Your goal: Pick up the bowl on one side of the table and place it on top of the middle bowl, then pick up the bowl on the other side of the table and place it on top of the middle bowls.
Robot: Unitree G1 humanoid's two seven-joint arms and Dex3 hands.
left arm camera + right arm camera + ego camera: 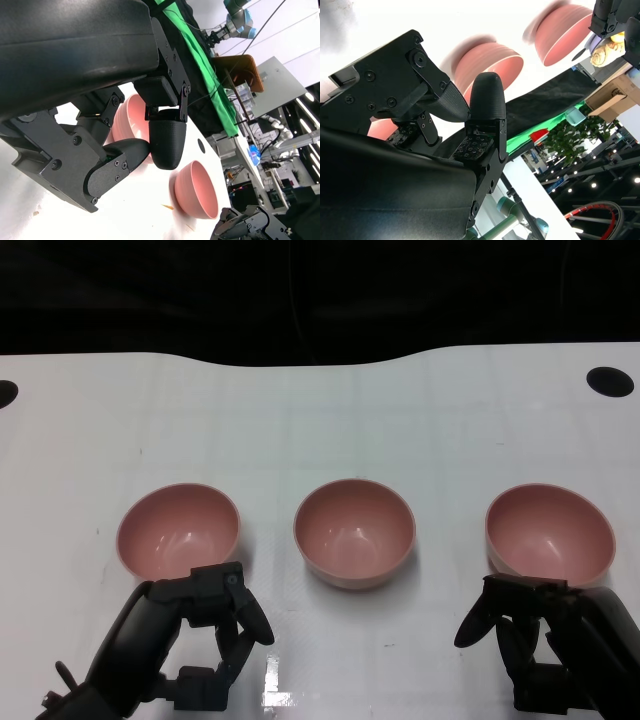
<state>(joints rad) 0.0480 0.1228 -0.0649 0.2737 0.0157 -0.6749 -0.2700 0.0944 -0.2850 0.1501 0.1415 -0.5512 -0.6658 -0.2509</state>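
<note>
Plainly, three glossy pink round bowls stand in a row on the white table [90, 440]: left bowl [179, 528], middle bowl [355, 532], right bowl [549, 530]. Left hand [212, 615] hovers just beside the left bowl, fingers closed, empty; right hand [520, 625] likewise beside the right bowl.

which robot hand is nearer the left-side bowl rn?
Left. The left robot hand sits right at the near rim of the left bowl, fingers closed and holding nothing. The right robot hand is across the table by the right bowl.
</note>
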